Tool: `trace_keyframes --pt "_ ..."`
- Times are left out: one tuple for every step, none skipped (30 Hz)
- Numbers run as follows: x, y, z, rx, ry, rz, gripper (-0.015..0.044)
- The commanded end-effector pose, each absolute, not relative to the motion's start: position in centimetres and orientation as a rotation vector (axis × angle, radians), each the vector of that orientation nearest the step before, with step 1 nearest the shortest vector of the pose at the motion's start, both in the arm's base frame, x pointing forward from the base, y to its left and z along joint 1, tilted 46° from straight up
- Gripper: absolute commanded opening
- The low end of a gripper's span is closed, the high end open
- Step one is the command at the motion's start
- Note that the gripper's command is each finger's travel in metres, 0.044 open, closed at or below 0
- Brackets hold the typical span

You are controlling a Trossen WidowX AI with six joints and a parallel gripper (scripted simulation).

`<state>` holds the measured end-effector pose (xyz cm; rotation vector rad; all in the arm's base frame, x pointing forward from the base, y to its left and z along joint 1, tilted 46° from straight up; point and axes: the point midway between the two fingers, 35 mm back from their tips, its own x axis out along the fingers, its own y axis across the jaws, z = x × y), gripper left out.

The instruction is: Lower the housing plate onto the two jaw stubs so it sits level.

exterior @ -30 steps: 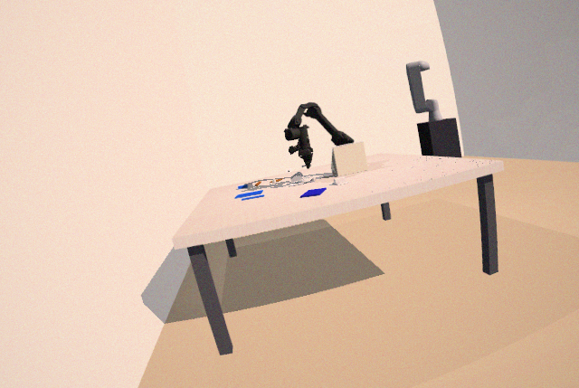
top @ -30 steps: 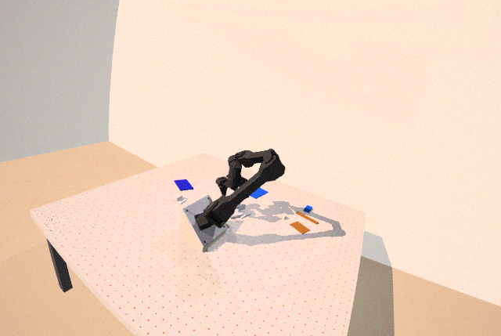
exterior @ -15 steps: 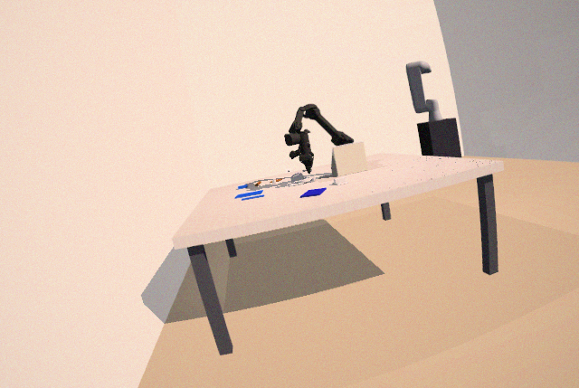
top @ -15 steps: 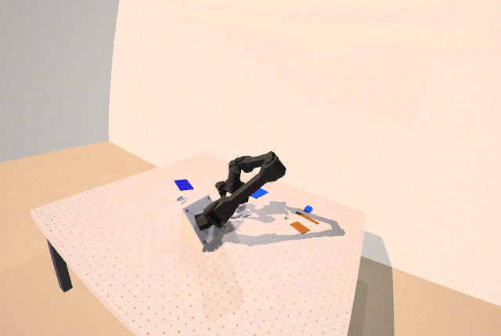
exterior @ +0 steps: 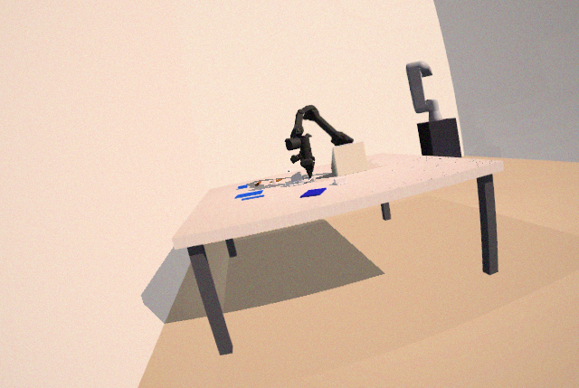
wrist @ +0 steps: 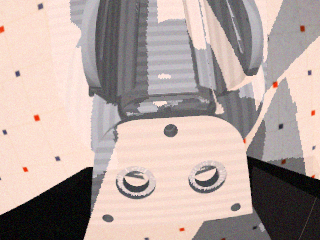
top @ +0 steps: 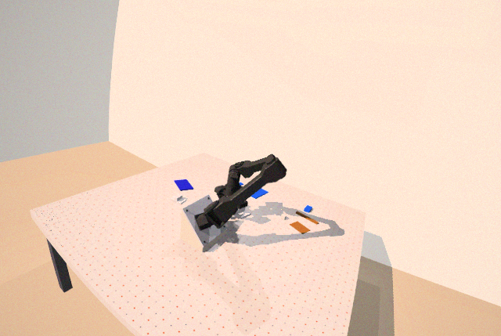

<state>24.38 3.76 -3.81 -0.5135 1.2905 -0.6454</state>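
1. A broad pale wall (top: 307, 61) (exterior: 280, 47) curves up behind the work area.
2. The dotted tabletop (top: 161, 276) (exterior: 224, 215) stands on dark legs and carries the arm's block and the parts.
3. The black arm (top: 243, 198) (exterior: 327, 127) rises from its mount, bends over at the elbow and points its fingers down, close to the tabletop.
4. In the exterior view, a grey arm (exterior: 415, 87) stands on a dark pedestal (exterior: 441, 138), well apart from the black one.
5. A pale block (top: 189, 227) (exterior: 350, 159) supports the black arm.
6. A dark blue panel (top: 183, 185) (exterior: 313, 193) and a brighter blue panel (top: 259, 193) (exterior: 250, 194) lie flat, apart from each other. An orange panel (top: 300, 227) lies near an orange strip (top: 311, 219).
7. The gripper (top: 243, 205) (exterior: 309, 175) (wrist: 168, 170) has its fingers set wide, holding the housing plate (wrist: 172, 150) between them. The plate has two ringed openings and three small dark holes.
8. Grey ribbed jaw pieces (wrist: 160, 50) lie just beyond the plate's rounded edge in the wrist view. Whether the plate is seated on the stubs, I cannot tell.
9. A small blue block (top: 308, 208) (exterior: 242, 186) sits near the orange strip.
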Motion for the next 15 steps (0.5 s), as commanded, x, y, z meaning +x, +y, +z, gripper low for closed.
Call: trace_keyframes --pt "24.41 3.55 -3.92 -0.519 1.288 -0.646 0.0351" --pt "24.41 3.55 -3.92 -0.519 1.288 -0.646 0.0351" --pt "24.41 3.55 -3.92 -0.519 1.288 -0.646 0.0351" --pt "24.41 3.55 -3.92 -0.519 1.288 -0.646 0.0351" --pt "24.41 3.55 -3.92 -0.519 1.288 -0.646 0.0351" --pt "24.41 3.55 -3.92 -0.519 1.288 -0.646 0.0351" --pt "24.41 3.55 -3.92 -0.519 1.288 -0.646 0.0351" --pt "24.41 3.55 -3.92 -0.519 1.288 -0.646 0.0351" --pt "24.41 3.55 -3.92 -0.519 1.288 -0.646 0.0351" --pt "24.41 3.55 -3.92 -0.519 1.288 -0.646 0.0351" --pt "24.41 3.54 -3.93 -0.52 1.288 -0.646 0.0351" --pt "24.42 3.51 -3.96 -0.521 1.289 -0.645 0.0351" --pt "24.43 3.46 -4.0 -0.522 1.29 -0.644 0.0351" --pt "24.44 3.41 -4.05 -0.524 1.29 -0.642 0.0351" --pt "24.44 3.39 -4.08 -0.525 1.291 -0.642 0.0351"
